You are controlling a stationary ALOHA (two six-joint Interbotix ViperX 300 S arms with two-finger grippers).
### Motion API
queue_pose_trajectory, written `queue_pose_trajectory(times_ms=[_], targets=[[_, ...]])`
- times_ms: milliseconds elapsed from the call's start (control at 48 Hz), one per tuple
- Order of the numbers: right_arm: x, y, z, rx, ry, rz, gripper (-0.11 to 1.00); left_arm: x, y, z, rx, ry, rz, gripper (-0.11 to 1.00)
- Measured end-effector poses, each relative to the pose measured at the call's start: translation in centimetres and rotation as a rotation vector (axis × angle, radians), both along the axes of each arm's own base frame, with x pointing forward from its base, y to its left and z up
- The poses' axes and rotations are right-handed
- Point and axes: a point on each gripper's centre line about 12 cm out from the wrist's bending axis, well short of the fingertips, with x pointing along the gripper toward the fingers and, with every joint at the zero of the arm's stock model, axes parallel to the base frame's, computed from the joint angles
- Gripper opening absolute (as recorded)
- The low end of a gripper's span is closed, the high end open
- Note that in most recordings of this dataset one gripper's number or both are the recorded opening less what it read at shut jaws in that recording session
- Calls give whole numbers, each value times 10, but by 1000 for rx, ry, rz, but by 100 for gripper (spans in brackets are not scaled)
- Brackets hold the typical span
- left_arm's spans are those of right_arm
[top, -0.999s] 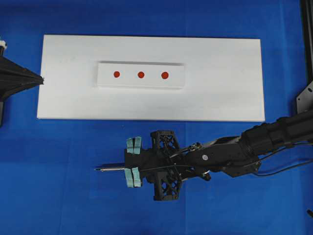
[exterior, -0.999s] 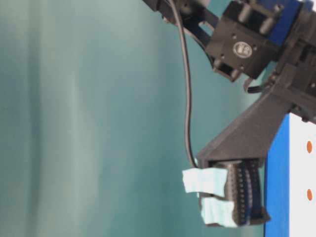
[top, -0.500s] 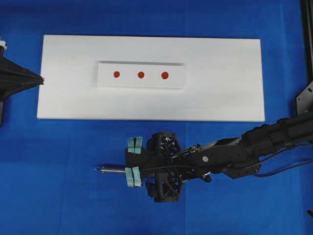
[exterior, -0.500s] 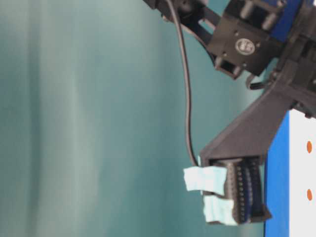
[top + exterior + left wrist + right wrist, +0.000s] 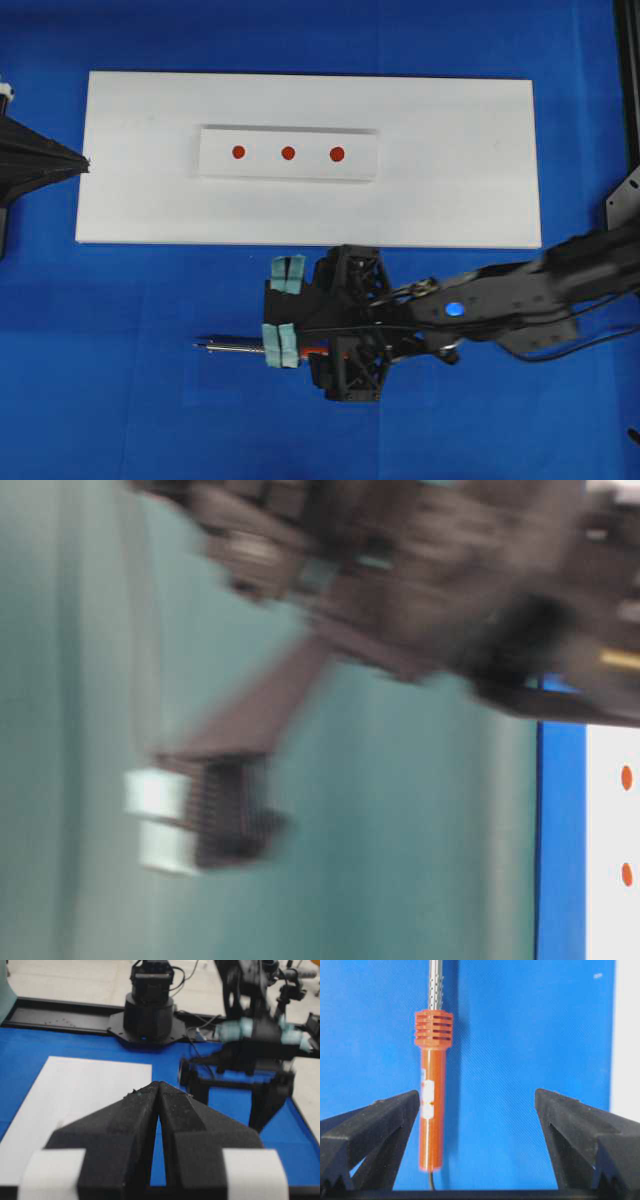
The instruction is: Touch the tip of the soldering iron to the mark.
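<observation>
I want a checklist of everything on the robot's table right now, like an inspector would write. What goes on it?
Surface: blue mat with a big white board on it.
Job's things: soldering iron lying flat on the mat, off the board; three red marks on a raised white strip.
Clutter: nothing seen.
Grippers: right gripper open, jaws wide above the iron's handle, not holding it; left gripper shut, at the board's left end.
Cables: iron's black cord leaves the handle's end; thin cables by the right arm.
Surroundings: teal backdrop.
</observation>
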Motion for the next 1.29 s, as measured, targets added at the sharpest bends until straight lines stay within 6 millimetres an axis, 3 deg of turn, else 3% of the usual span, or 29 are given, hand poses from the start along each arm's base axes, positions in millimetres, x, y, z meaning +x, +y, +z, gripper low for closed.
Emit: queue_pose_trajectory(times_ms=[187, 520, 1020, 1145, 1291], targets=[[-13, -4, 34, -28, -8, -6, 90, 0, 0, 0, -1, 2, 2, 0], [-14, -14, 39, -76, -4, 12, 90, 0, 0, 0, -1, 3, 0, 0], [0, -132, 46, -178, -13, -97, 90, 0, 0, 0, 0, 2, 2, 0], [1, -149, 48, -183, -31, -121, 90, 0, 0, 0, -1, 2, 0, 0], [1, -152, 51, -186, -44, -122, 90, 0, 0, -1, -1, 6, 2, 0]])
